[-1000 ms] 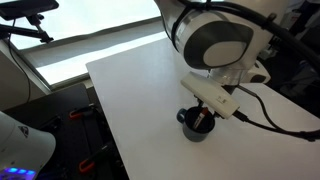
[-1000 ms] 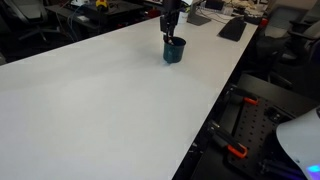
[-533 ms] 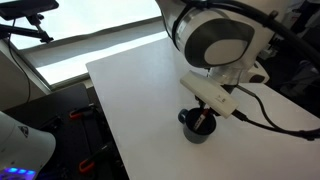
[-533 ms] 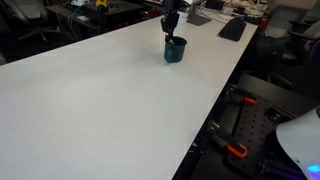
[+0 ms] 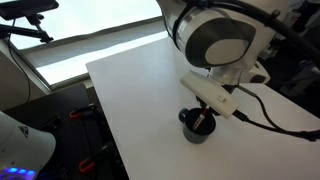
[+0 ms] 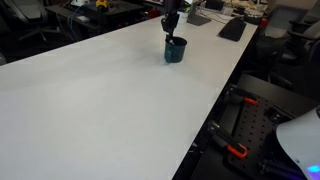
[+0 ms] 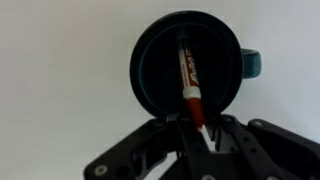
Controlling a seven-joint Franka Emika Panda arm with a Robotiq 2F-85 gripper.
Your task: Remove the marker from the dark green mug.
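Observation:
The dark green mug (image 7: pixel 155 75) stands on the white table, seen from straight above in the wrist view, its small handle (image 7: pixel 253 65) pointing right. The marker (image 7: pixel 187 72) leans inside it, white body with red print, red end toward me. My gripper (image 7: pixel 197 127) is shut on that red end just above the mug's rim. In both exterior views the gripper (image 5: pixel 204 117) (image 6: pixel 172 35) hangs straight over the mug (image 5: pixel 194 128) (image 6: pixel 174 52), near the table's edge. The mug hides most of the marker in the second.
The white table (image 6: pixel 110 100) stretches wide in front of the mug. A dark keyboard (image 6: pixel 232 28) lies near the far corner. Cables (image 5: pixel 265 112) trail from the wrist. Chairs and floor clutter surround the table's edges.
The fingers have closed in onto the marker's red end. The arm, mug and marker have not visibly shifted.

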